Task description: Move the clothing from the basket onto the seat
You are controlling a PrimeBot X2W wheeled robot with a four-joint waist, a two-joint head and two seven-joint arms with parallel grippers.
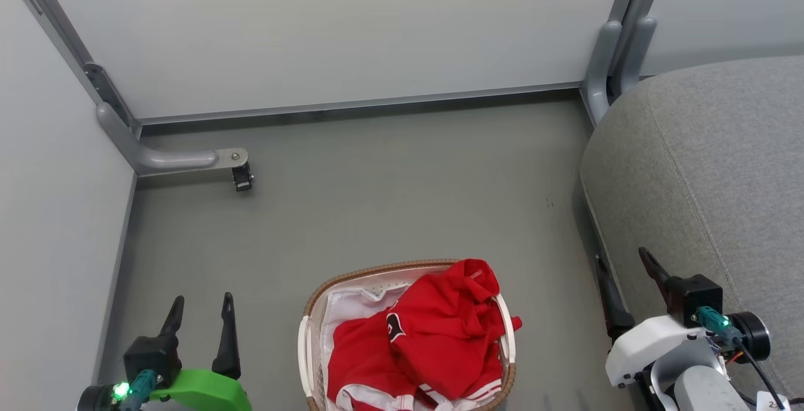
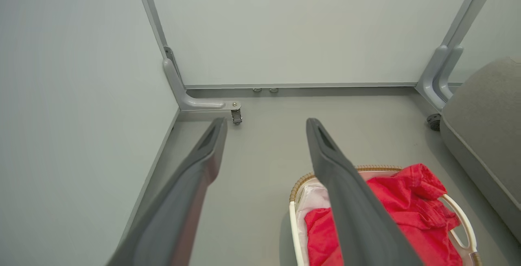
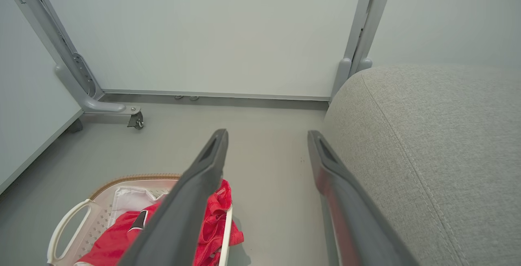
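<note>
1. My left gripper [image 1: 203,300] is released, fingers spread and empty, over the floor [image 1: 377,197] near its left edge.
2. My right gripper [image 1: 622,257] is also released and empty, beside the seat [image 1: 710,166].
3. The clothing [image 1: 433,342] lies heaped in the basket [image 1: 377,271], a red fold over its right rim.
4. The basket stands mid-floor, apart from the seat.

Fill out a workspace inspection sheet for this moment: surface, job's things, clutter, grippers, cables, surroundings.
Surface: grey floor; the basket stands on it.
Job's things: red clothing heaped in the basket, one fold over its right rim; grey seat at the robot's right, no clothing on the part seen.
Clutter: nothing seen.
Grippers: left gripper and right gripper open, empty, on either side of the basket.
Cables: thin black cable at the right wrist.
Surroundings: pale partition panels; grey frame foot with a castor.
</note>
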